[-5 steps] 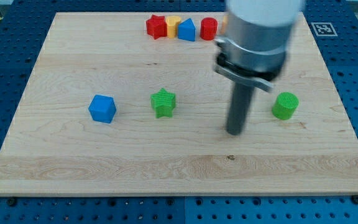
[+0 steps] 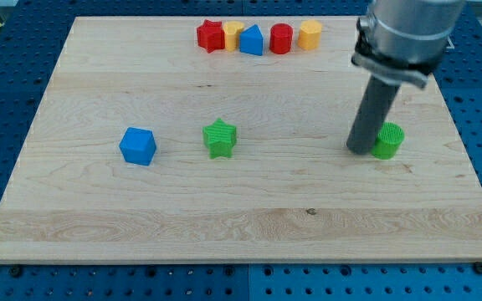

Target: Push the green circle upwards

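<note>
The green circle [image 2: 388,140] stands on the wooden board [image 2: 241,209] at the view's right, about mid-height. My tip [image 2: 360,150] rests on the board right at the circle's left side, touching or nearly touching it. The dark rod rises from there to the grey arm body at the view's top right and hides a sliver of the circle's left edge.
A green star [image 2: 220,138] and a blue cube [image 2: 137,146] lie left of centre. Along the top edge sits a row: red star [image 2: 211,36], yellow block [image 2: 233,33], blue block [image 2: 252,40], red cylinder [image 2: 281,38], yellow cylinder [image 2: 310,35].
My tip has moved to the right and slightly up, from mid-board to the green circle's left side. The arm no longer hides the yellow cylinder. The green circle has moved slightly to the right; no other block has moved.
</note>
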{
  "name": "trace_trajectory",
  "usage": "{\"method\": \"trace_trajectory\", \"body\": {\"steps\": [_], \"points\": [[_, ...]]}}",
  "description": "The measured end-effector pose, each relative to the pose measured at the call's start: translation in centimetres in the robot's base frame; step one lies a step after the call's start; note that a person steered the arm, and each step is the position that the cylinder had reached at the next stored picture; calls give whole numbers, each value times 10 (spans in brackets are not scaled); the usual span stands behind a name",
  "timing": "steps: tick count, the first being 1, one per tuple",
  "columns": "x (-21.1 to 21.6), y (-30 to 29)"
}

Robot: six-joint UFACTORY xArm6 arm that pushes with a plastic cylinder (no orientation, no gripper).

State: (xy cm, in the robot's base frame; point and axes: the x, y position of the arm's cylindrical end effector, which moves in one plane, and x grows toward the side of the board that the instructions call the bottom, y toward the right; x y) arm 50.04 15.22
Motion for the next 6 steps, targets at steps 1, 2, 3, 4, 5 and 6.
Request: {"method": "trace_trajectory", "body": {"steps": [1,2,3,4,5,6], "points": [[25,31],[-9,55],[-64,50],[-64,47],[-20,32],[-32,11]]}}
